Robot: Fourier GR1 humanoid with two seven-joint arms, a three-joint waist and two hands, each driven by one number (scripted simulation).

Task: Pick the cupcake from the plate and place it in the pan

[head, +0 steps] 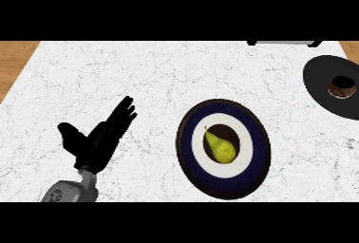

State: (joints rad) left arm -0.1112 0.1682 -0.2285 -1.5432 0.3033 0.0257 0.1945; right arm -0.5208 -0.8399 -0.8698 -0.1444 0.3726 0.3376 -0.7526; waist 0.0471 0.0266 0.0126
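Cupcake: small brown cupcake (341, 87) is sitting on the black round plate (324, 78), upper right of the frame.
Left hand: black left hand (98, 138) is resting lower left, fingers straight and apart, well away from it.
Plate: navy-and-white round plate (223, 148) is holding a yellow-green pear (220, 147).

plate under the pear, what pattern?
Plate: dark navy rim, white ring, dark centre. Head view.

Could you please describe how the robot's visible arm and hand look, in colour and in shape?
Only one arm shows, at the view's lower left. The left hand is entirely black, with slim fingers and a shorter, thicker thumb. Below it, a narrow grey wrist widens into a rounded light grey forearm with small dark markings on its casing. No cables or sleeves are visible. The right arm is out of view.
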